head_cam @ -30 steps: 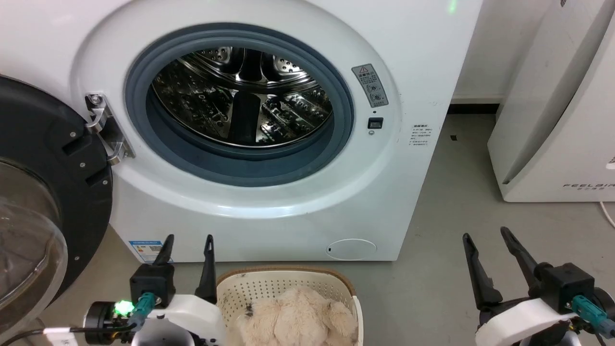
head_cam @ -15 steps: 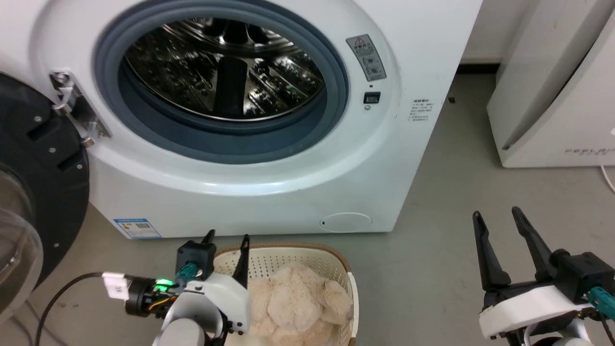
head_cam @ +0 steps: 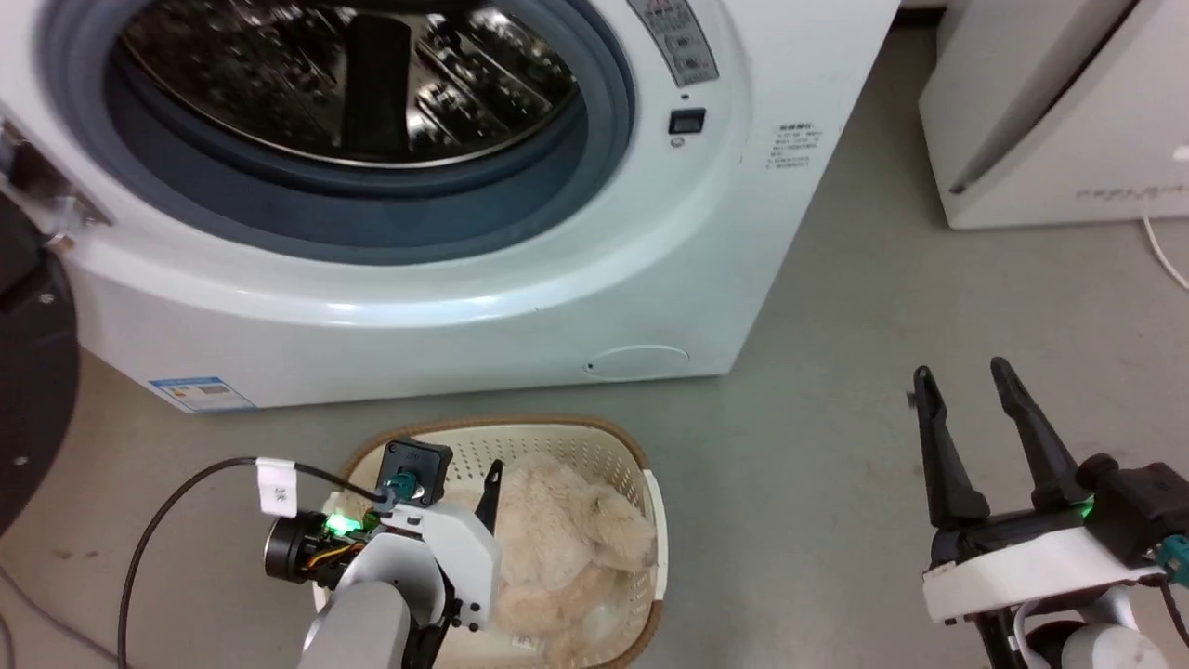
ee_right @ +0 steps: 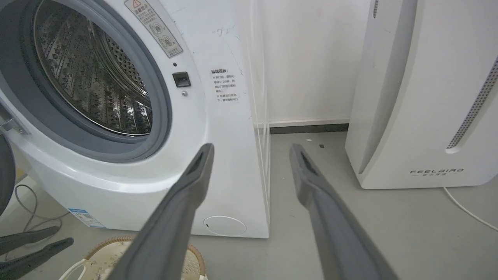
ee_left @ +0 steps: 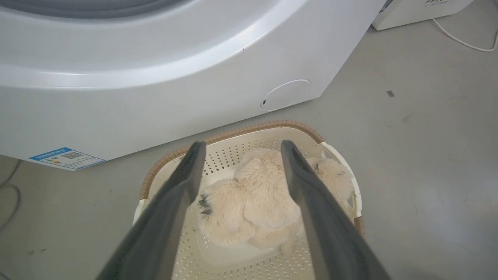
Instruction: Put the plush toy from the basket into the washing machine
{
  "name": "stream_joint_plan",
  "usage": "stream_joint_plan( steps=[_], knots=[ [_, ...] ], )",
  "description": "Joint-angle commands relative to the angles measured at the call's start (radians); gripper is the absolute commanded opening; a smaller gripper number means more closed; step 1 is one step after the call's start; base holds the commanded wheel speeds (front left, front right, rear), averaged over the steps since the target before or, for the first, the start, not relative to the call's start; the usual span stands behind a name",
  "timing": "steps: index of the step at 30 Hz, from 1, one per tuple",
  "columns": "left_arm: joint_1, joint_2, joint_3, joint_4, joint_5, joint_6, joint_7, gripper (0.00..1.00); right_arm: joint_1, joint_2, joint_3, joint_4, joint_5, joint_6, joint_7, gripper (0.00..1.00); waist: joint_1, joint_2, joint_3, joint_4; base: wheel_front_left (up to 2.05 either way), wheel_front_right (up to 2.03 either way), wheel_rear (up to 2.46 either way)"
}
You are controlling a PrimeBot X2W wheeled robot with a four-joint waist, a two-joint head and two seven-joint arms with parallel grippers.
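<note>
The cream-beige plush toy (head_cam: 557,548) lies curled in the cream perforated basket (head_cam: 576,429) on the floor, just in front of the washing machine (head_cam: 464,297). The washer's port is open and its steel drum (head_cam: 353,84) is bare. My left gripper (head_cam: 455,478) hangs over the basket's left side, tilted down and open. In the left wrist view its fingers (ee_left: 183,182) straddle the plush toy (ee_left: 253,190) from above without touching it. My right gripper (head_cam: 961,373) stands open over bare floor to the right, holding nothing.
The washer's black-framed door (head_cam: 28,390) is swung open at the far left. A white FEELBIRD appliance (ee_right: 428,97) stands to the right of the washer, with a white cable (head_cam: 1166,260) on the floor beside it. Grey floor lies between the basket and my right gripper.
The head camera has tilted down, so the washer has slid up the picture. My left gripper has moved right and tipped down over the basket. The right gripper has hardly shifted.
</note>
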Motion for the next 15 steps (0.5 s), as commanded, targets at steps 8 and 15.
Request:
stream_joint_plan(
  steps=[8,15],
  knots=[
    [-0.091,0.021,-0.052,0.099,-0.005,-0.015,0.040,1.00,-0.047,0.000,-0.006,-0.026,0.038,0.000,-0.027,1.00,-0.0001,0.0000,0.102,-0.031,0.00,0.00,0.00],
    [-0.161,0.044,-0.110,0.183,-0.002,-0.025,0.083,1.00,-0.079,0.000,-0.008,-0.044,0.060,0.000,-0.044,1.00,-0.0001,0.0000,0.188,-0.047,0.00,0.00,0.00]
  ],
)
